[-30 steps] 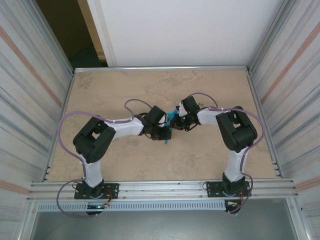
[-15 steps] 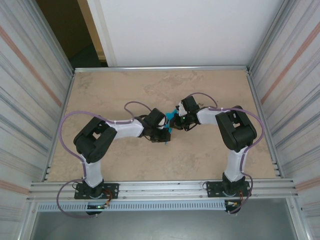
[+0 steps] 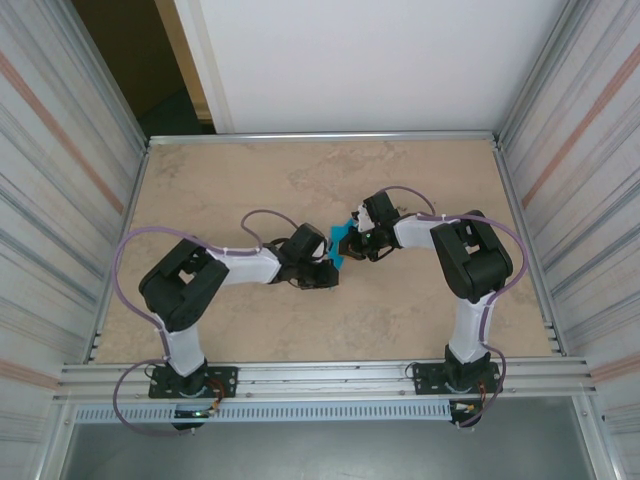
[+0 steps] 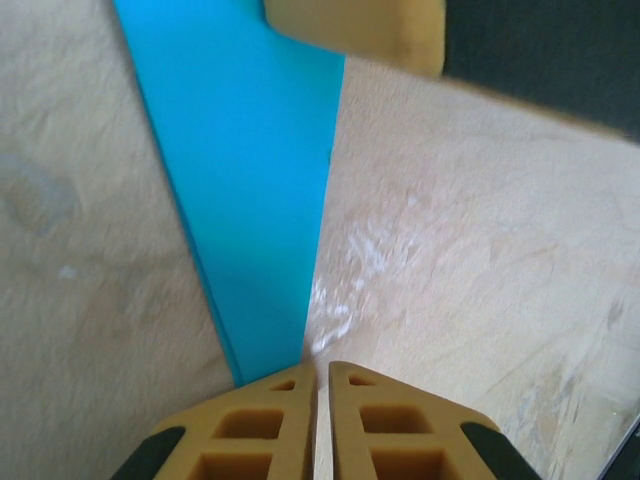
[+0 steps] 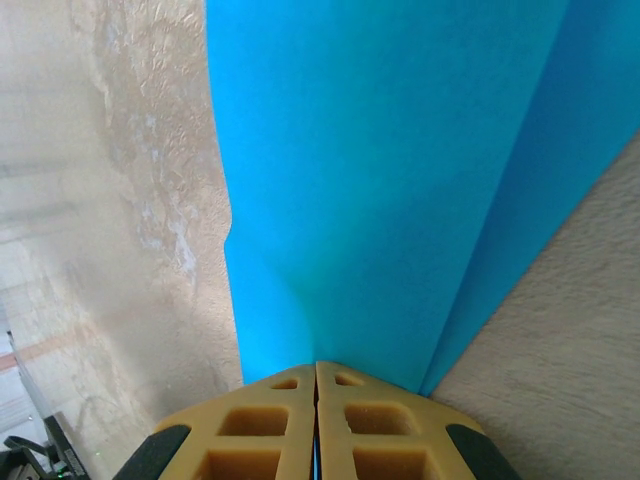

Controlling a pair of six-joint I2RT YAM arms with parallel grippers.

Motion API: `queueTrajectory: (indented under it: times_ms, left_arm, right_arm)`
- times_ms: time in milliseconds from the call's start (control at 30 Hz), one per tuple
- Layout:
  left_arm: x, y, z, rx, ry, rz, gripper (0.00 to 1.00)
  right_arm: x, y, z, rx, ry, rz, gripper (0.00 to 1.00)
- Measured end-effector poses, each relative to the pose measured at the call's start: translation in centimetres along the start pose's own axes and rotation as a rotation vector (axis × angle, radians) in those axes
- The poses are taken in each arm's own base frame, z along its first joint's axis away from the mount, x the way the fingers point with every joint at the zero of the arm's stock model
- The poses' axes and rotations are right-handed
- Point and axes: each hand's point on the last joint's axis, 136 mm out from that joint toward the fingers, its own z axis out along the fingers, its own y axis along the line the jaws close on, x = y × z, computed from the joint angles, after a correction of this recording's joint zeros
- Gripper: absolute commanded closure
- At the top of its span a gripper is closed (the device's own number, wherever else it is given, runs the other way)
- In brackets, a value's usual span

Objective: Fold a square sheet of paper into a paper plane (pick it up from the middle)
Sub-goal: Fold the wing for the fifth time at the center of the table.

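The teal paper plane (image 3: 342, 243), a partly folded narrow piece, lies between the two grippers at the table's middle. In the right wrist view the paper plane (image 5: 400, 170) spreads wide with a crease on its right, and my right gripper (image 5: 316, 365) is shut on its near edge, teal showing in the slit between the fingers. In the left wrist view the paper plane (image 4: 250, 180) tapers to a narrow strip that runs under my left finger (image 4: 255, 425). My left gripper (image 4: 318, 368) is slightly open, with only a thin pale slit and no paper between its jaws. The right gripper's finger (image 4: 355, 30) touches the strip's far end.
The beige marbled table (image 3: 420, 180) is bounded by a metal rail at the back and ribbed walls at both sides. Both arms (image 3: 470, 260) bend inward and meet near the centre, with purple cables looping above them.
The left arm has dropped lower and its elbow has swung left, with its gripper sliding along the paper. A little more teal shows between the grippers. The right arm has stayed put.
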Motion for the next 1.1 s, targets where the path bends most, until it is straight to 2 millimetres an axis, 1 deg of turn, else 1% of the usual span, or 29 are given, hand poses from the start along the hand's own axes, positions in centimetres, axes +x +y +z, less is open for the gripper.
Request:
queueTrajectory:
  times_ms: [200, 267, 367, 500, 633, 733, 900, 1033, 1100]
  left_arm:
    - [3.6, 0.3, -1.3, -0.033, 0.073, -0.004, 0.87]
    - [3.8, 0.3, -1.9, -0.033, 0.077, -0.013, 0.87]
    - [2.6, -0.3, -2.7, -0.002, 0.038, -0.018, 0.87]
    - [0.0, -1.1, -3.2, 0.037, -0.024, -0.028, 0.87]
    - [-2.9, -2.1, -2.6, 0.055, -0.059, -0.032, 0.89]
    - [-4.3, -2.2, -1.6, 0.056, -0.069, -0.033, 0.91]
    - [-4.8, -0.9, -0.3, 0.025, -0.06, -0.049, 0.93]
    - [-4.8, 0.2, 0.2, 0.002, -0.053, -0.061, 0.94]
    - [-4.8, 0.4, 0.3, -0.003, -0.051, -0.064, 0.94]
  right_arm:
    - [0.0, 0.0, 0.0, -0.003, 0.002, 0.006, 0.92]
    - [0.0, 0.0, 0.0, -0.003, 0.002, 0.008, 0.92]
    - [0.1, 0.1, 0.1, -0.004, 0.001, 0.019, 0.92]
    - [0.0, 0.2, 0.2, -0.003, -0.003, 0.024, 0.92]
    - [-0.1, 0.3, 0.3, -0.007, -0.009, 0.037, 0.92]
    - [-0.3, 0.4, 0.3, -0.01, -0.013, 0.037, 0.92]
    - [-0.3, 0.4, 0.3, -0.011, -0.013, 0.037, 0.92]
    - [-0.3, 0.4, 0.3, -0.01, -0.013, 0.04, 0.93]
    - [-0.3, 0.4, 0.3, -0.012, -0.014, 0.04, 0.93]
